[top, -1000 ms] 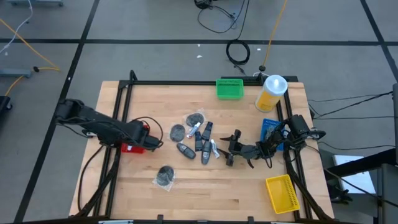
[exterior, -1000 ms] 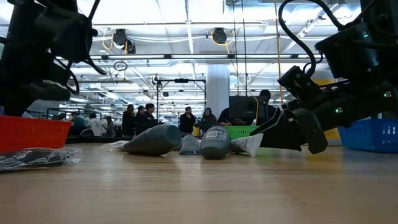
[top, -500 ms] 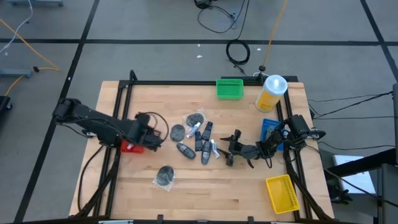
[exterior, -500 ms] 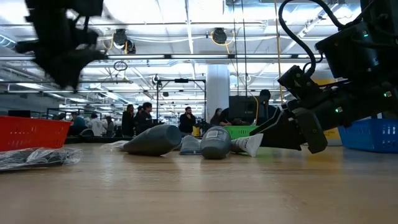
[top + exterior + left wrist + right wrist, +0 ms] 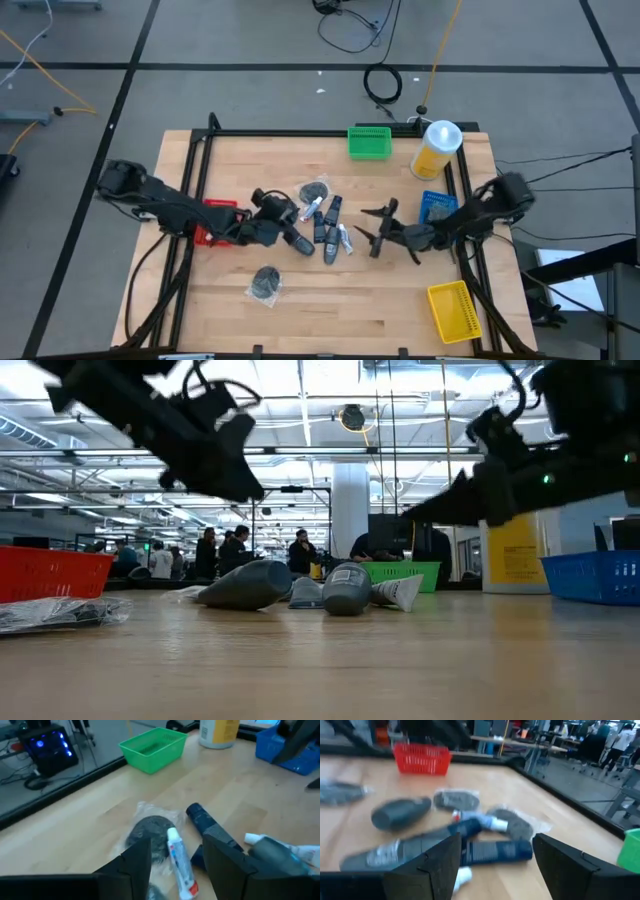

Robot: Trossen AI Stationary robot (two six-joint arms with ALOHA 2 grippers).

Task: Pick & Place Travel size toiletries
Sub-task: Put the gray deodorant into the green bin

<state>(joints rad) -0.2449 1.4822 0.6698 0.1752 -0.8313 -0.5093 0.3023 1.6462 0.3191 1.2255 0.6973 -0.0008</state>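
Observation:
The toiletries (image 5: 318, 216) lie in a loose pile mid-table: dark round packets in clear wrap, dark tubes and two small white tubes, also seen in the low view (image 5: 300, 586). One more packet (image 5: 265, 283) lies apart, nearer the near edge. My left gripper (image 5: 288, 212) hovers open at the pile's left side; in its wrist view a white tube (image 5: 179, 865) and a round packet (image 5: 150, 832) lie ahead of the open fingers (image 5: 175, 870). My right gripper (image 5: 373, 228) is open, raised above the table to the right of the pile (image 5: 490, 851).
A red basket (image 5: 215, 222) sits under the left arm. A green basket (image 5: 369, 142) and a tall yellow bottle (image 5: 437, 148) stand at the far edge. The blue basket (image 5: 435, 208) is beside the right arm, the yellow basket (image 5: 452, 310) near the right front corner.
My left gripper has swung from above the red basket toward the table's right, ending at the left side of the toiletries pile. My right gripper has risen from table height and drawn slightly toward the far edge. The toiletries have stayed put.

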